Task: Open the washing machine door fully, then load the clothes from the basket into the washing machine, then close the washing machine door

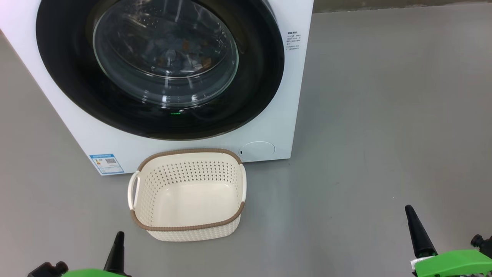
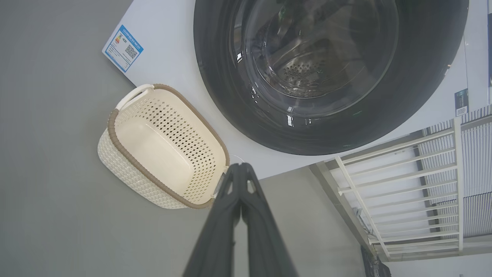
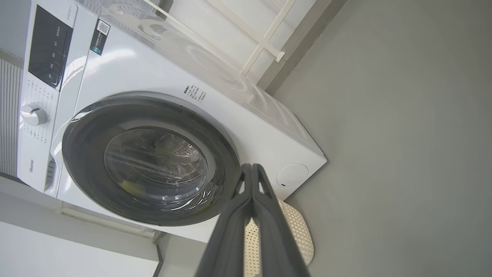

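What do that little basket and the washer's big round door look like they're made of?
The basket looks like moulded plastic, matt cream, with regular holes in its walls and a brown woven-look rim. The washing machine door seems a glossy black ring, probably plastic given its sharp reflections, around a clear bulging bowl, likely glass.

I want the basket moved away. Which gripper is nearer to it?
Left. The left gripper is close to the basket, by its near left corner; the right gripper is far to its right.
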You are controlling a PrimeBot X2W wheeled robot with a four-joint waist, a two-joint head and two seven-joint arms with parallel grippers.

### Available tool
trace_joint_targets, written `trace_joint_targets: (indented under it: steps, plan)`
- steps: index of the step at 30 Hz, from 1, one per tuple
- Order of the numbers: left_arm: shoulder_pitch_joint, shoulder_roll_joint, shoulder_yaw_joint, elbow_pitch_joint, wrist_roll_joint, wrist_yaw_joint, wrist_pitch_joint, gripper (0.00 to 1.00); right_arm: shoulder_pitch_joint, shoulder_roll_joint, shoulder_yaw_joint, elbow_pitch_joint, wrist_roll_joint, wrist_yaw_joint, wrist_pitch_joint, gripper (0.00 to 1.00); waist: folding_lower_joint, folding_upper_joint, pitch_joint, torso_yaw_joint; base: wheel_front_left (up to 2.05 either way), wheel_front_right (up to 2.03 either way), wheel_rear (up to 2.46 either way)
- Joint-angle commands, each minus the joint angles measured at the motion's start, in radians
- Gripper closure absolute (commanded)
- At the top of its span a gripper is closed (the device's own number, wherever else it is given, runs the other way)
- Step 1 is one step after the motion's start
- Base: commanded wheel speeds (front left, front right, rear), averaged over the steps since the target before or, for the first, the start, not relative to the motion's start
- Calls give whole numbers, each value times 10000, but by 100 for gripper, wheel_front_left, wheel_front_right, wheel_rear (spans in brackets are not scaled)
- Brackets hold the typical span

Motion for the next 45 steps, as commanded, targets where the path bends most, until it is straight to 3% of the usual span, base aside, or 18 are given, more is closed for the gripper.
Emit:
trace_joint_targets:
  steps: [1,45]
  plan:
    - [-435,194,276,-180,-220,-88,52,100,-456,-76,73,-218,246,-41,38,100,-1,0,-2,1,0,0,0]
    - [-1001,265,1090,2,-5052,-656,1353,100,-1069,416,-213,155,5209,-66,1356,100,-1,0,-71,64,0,0,0]
